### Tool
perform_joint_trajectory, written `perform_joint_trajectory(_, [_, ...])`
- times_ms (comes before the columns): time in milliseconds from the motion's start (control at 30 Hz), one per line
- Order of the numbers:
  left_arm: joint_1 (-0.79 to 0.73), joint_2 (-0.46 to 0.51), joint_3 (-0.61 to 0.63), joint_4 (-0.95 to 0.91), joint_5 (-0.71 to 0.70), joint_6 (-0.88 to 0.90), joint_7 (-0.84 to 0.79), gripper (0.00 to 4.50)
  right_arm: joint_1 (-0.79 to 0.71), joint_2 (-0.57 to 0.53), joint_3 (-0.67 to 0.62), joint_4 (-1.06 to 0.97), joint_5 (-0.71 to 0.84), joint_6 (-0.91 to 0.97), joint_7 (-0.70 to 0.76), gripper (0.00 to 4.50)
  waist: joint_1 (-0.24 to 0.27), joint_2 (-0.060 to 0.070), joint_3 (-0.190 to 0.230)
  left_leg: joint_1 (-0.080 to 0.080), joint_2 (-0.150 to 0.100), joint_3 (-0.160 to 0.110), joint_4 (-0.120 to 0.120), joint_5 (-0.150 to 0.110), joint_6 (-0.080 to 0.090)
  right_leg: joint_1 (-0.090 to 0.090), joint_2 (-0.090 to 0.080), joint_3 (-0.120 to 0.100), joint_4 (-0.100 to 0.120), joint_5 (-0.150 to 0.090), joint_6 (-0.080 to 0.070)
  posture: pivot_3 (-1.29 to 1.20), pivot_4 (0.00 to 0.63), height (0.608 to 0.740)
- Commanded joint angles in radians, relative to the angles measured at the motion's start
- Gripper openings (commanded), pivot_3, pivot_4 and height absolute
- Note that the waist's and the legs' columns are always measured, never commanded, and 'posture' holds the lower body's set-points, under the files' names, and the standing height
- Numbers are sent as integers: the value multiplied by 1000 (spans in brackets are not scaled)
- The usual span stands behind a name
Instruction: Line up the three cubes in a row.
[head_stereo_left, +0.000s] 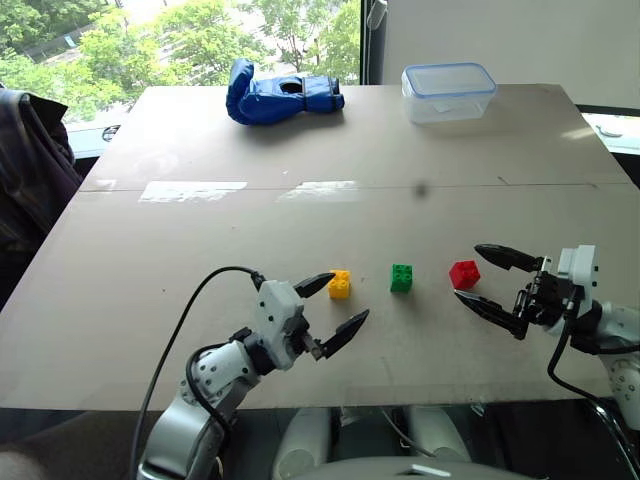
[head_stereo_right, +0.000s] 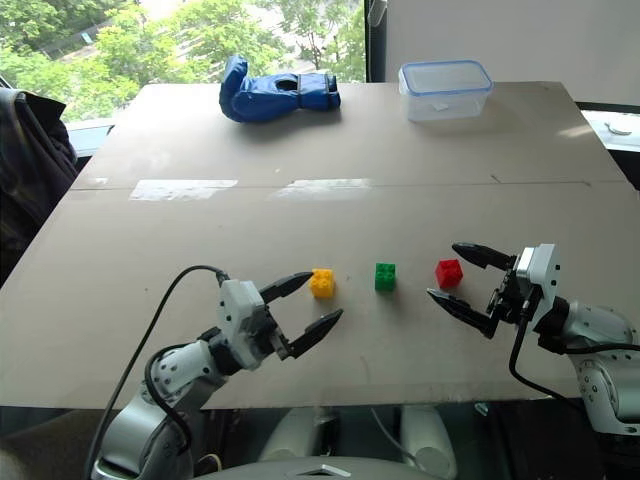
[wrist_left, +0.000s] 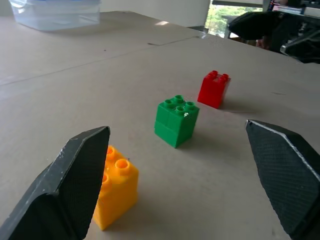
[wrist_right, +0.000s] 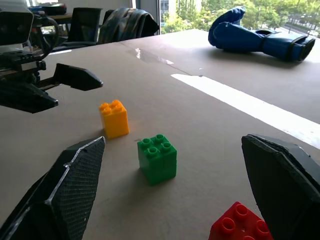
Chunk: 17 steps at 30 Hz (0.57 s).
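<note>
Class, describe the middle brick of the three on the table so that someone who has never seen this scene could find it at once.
On the big brown table, look at the near edge, between the left gripper and the right gripper. Three small studded bricks stand apart in a row there. The green brick is the centre one, with the yellow-orange brick and the red brick either side.

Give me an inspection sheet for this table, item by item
Surface: brown table, glare patches across the middle.
Job's things: yellow-orange cube, green cube, red cube upright, apart, in a row.
Clutter: blue boxing glove, clear lidded container at far edge.
Grippers: left gripper open beside the yellow-orange cube; right gripper open beside the red cube; both empty.
Cables: black cable on left arm.
Surroundings: window, trees.
</note>
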Motion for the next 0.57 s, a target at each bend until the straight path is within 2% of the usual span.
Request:
perform_joint_trajectory(33, [86, 76, 96, -71, -77, 14, -67, 4435, 37, 5, -45, 69, -29, -77, 30, 4500, 0, 1, 0, 0, 0, 0, 0, 0, 0, 0, 0, 0, -1, 0, 0, 0, 150, 740])
perform_joint_trajectory(133, [180, 125, 136, -46, -51, 18, -80, 4435, 80, 9, -52, 166, -62, -140, 63, 4500, 3, 1, 1, 0, -1, 1, 0, -1, 1, 0, 0, 0, -1, 0, 0, 0, 150, 740])
perform_joint_trajectory(233, [210, 150, 128, 9, 28, -5, -66, 4435, 121, 17, -55, 239, -98, -219, 89, 4500, 2, 2, 1, 0, 0, 1, 0, -1, 1, 1, 0, 0, -2, 0, 0, 0, 150, 740])
perform_joint_trajectory(367, [207, 141, 92, 70, 112, -62, -56, 4435, 174, 28, -62, 295, -135, -306, 100, 4500, 0, 3, 1, 1, 0, 2, 0, -1, 1, 1, 2, 1, -2, 0, 0, 0, 150, 740])
perform_joint_trajectory(567, [192, 112, 70, 108, 137, -83, -43, 4435, 225, 27, -65, 302, -142, -362, 105, 4500, 0, 3, 1, 2, 1, 4, 0, -1, 1, 1, 2, 3, -2, 0, 0, 0, 150, 740])
